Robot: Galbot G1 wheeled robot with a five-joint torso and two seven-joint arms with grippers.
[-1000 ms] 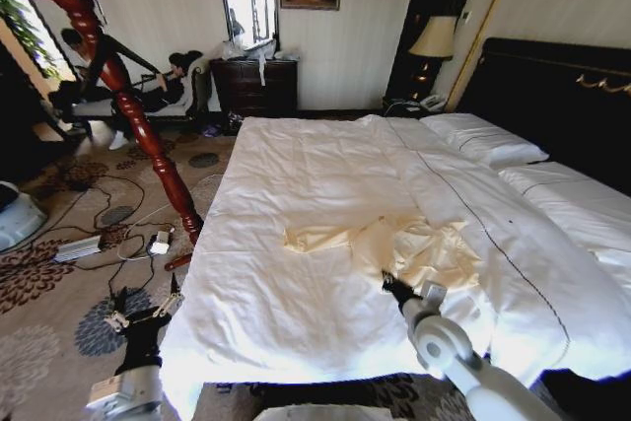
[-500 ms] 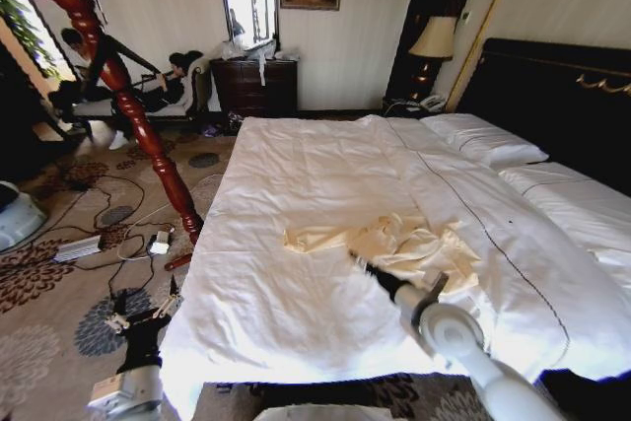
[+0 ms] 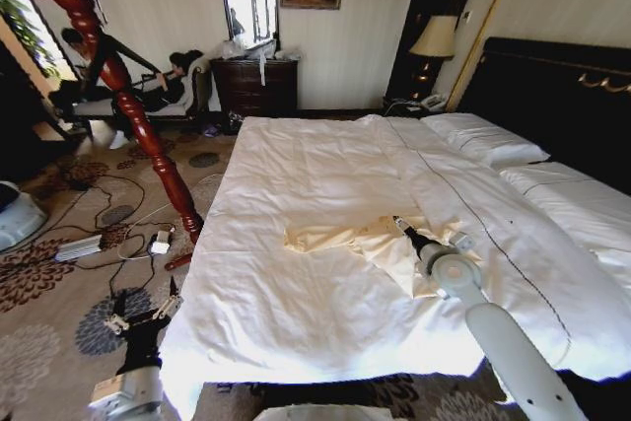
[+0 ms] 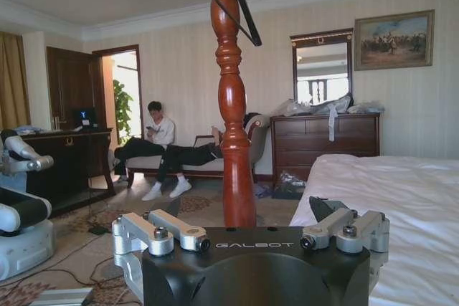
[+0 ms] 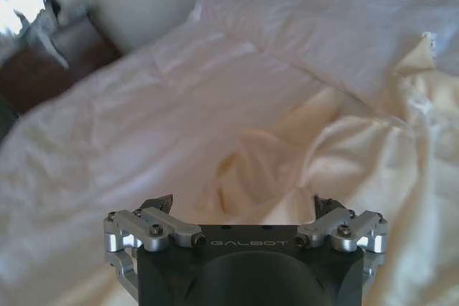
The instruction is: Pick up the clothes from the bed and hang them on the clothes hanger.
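The clothes are a pale cream-yellow garment lying rumpled on the white duvet of the bed. My right gripper reaches from the bed's near side onto the garment's middle. In the right wrist view this gripper is open, its fingers spread just over the yellow fabric. My left gripper is held level beside the bed's left edge, over the carpet, open and holding nothing. The black clothes hanger hangs at the top of a red wooden post in the left wrist view.
The red turned-wood stand rises left of the bed. Cables and a power strip lie on the patterned carpet near it. A dark dresser and a lamp stand at the far wall. The dark headboard lines the right.
My right gripper moved from the garment's near edge farther across the bed onto its middle. The garment bunched up. The left arm stayed still.
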